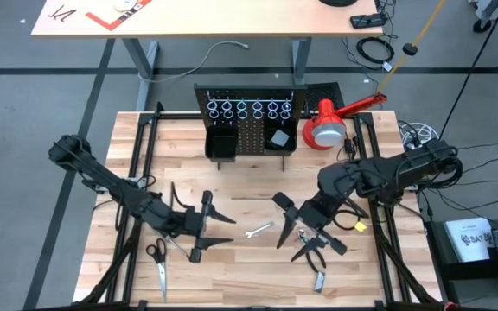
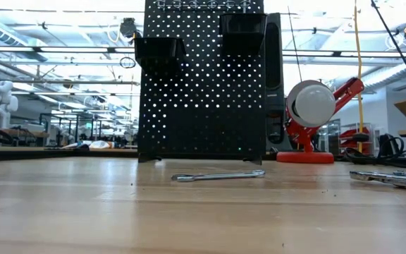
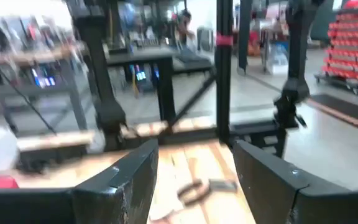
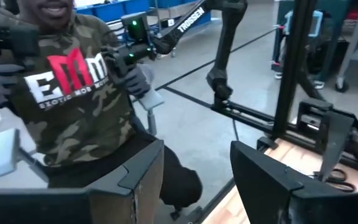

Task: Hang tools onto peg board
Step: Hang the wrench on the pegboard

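While the peg board (image 1: 251, 121) stands upright at the upper middle of the high view, its row of silver rings (image 1: 249, 108) runs along its top edge and two black bins (image 1: 221, 142) hang below. Lower down, on the wooden table (image 1: 240, 177), a silver wrench (image 1: 259, 231) lies at the frame's centre, untouched. Black-handled scissors (image 1: 157, 259) lie at the lower left, and black-handled pliers (image 1: 311, 250) at the lower right, with a small metal piece (image 1: 318, 281) just below them. At centre-left, the left gripper (image 1: 204, 226) hovers with its fingers spread, holding nothing. To the right of the wrench, the right gripper (image 1: 288, 220) is parted too, empty. A red-and-white lamp (image 1: 328, 125) sits right of the board. A person in a camouflage shirt (image 4: 73, 93) fills the upper left of the right wrist view.
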`<state>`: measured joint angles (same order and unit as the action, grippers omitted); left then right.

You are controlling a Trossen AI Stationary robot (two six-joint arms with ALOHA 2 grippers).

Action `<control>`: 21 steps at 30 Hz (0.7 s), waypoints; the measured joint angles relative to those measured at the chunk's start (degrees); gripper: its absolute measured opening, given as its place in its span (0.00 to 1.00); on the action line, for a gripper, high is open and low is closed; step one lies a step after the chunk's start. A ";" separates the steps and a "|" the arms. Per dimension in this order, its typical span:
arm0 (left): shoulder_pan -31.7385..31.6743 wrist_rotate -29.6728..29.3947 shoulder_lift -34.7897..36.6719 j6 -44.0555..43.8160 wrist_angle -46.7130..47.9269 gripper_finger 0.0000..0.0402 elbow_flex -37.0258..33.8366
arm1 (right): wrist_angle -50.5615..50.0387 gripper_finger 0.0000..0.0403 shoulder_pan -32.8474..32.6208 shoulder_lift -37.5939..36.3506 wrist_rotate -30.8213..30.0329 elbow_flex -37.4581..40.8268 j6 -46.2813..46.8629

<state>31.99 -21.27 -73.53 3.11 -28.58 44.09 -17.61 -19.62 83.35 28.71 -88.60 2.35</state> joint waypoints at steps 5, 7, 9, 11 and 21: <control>-1.81 1.86 -3.48 -6.60 3.57 0.54 -0.01 | -0.09 0.45 -0.17 0.00 0.11 0.00 0.24; -2.69 2.05 -5.34 -9.42 5.44 0.54 -0.01 | -0.17 0.45 -0.17 0.00 0.07 0.00 0.24; -3.52 2.18 -7.27 -11.75 8.59 0.54 -0.01 | -0.74 0.45 -0.16 0.00 -0.25 0.00 0.24; -4.51 2.18 -9.19 -14.04 11.98 0.54 -0.01 | -1.23 0.45 -0.15 0.00 -0.89 0.00 0.21; -5.67 2.14 -21.80 -18.35 15.53 0.54 -0.01 | -2.59 0.45 -0.15 0.00 -3.48 0.00 -0.26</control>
<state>26.32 -19.14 -95.33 -15.24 -13.05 44.07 -20.19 -19.77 83.35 25.23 -88.60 2.09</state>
